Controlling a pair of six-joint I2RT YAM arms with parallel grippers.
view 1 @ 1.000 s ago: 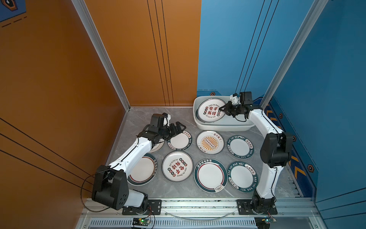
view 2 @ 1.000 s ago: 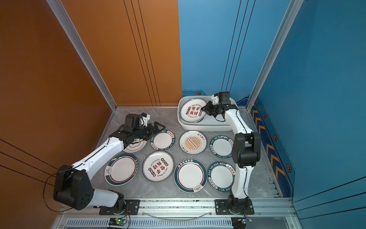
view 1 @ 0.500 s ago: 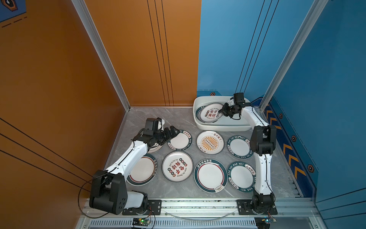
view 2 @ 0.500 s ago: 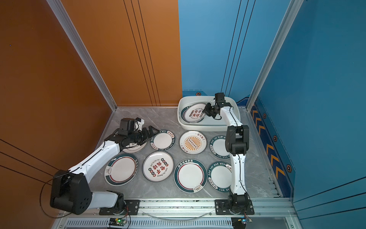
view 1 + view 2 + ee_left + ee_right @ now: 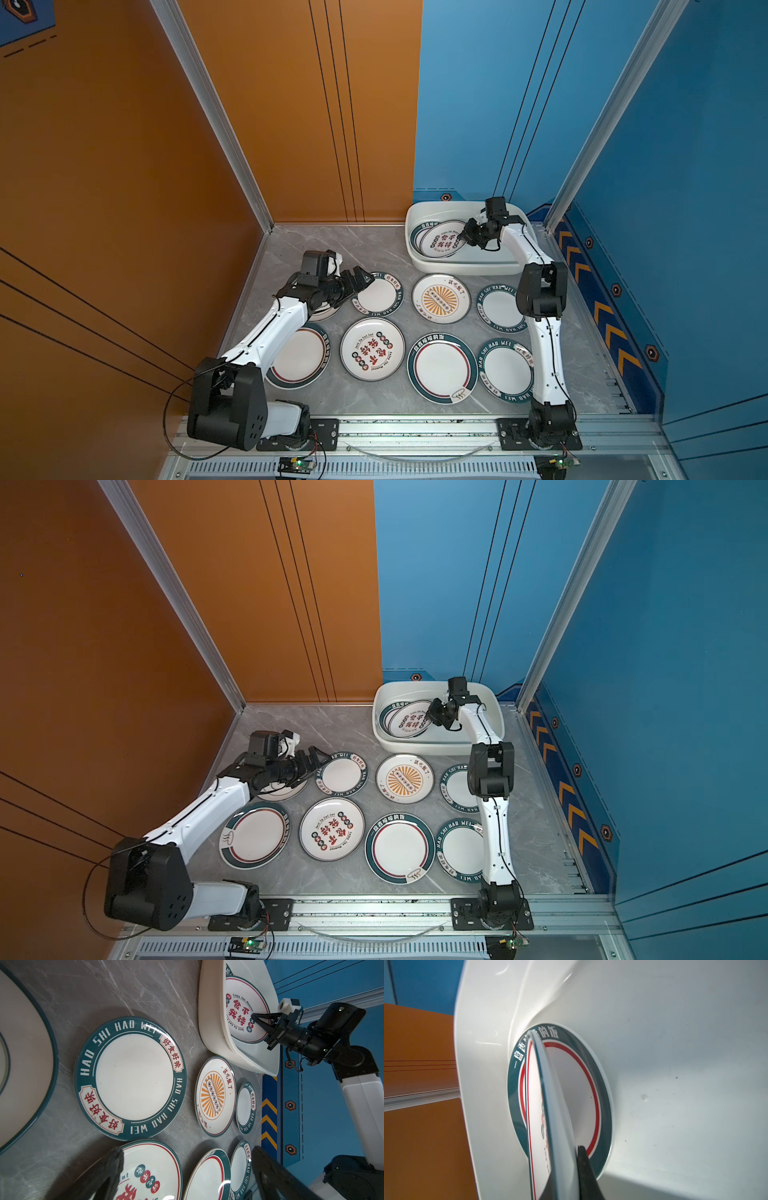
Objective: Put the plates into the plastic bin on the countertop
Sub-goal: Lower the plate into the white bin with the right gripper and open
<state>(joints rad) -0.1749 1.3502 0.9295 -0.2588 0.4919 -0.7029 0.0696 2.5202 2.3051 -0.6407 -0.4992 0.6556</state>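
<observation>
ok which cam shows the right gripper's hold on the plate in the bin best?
Left wrist: right gripper side-on, shut on the red-lettered plate inside the plastic bin. Right wrist shows that plate's edge and one finger, close up. In both top views it is small.

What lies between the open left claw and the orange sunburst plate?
Between the left claw and the orange sunburst plate lies one green-rimmed HAO SHI HAO WEI plate, flat, in both top views.

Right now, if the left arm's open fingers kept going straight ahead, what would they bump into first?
Most likely the small green-rimmed plate lying just ahead of the left fingers. How high they hover is hard to judge.
</observation>
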